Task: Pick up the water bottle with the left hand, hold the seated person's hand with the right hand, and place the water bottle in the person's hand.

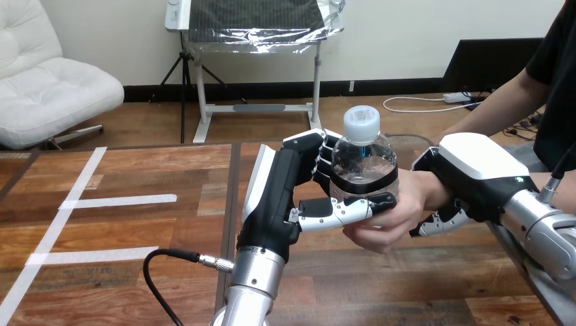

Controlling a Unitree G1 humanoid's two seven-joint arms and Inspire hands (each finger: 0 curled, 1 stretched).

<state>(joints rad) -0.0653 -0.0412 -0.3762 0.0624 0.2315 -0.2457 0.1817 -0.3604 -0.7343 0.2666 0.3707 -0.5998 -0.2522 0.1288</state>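
You have the water bottle [365,165] standing upright, its long axis vertical and its white cap [361,125] pointing straight up, held above the bench [136,224] near the middle of the head view, a little right of centre. Your left hand [275,191] is gripping it: the fingers [319,153] curl round the far side of the clear body at the level of the dark label band, and the thumb [348,209] crosses the near side low down, so the bottle is clamped between them. The left forearm rises from the bottom edge with the back of the hand turned to the left. The bottle's lower end meets the person's hand [390,221], which comes in from the right and is cupped beneath and beside the base, touching both the bottle and your left thumb; you cannot tell from here how firmly the person's own fingers close on it. Your right hand [477,163] sits on the person's wrist [420,185] just right of the bottle, its white back shell on top and its fingers [438,222] curled underneath, so it is closed round that wrist. The right forearm runs off to the lower right edge. Both robot hands and the person's hand are clustered together around the bottle, clear of the bench surface. White tape strips [122,201] lie on the bench well off to the left.
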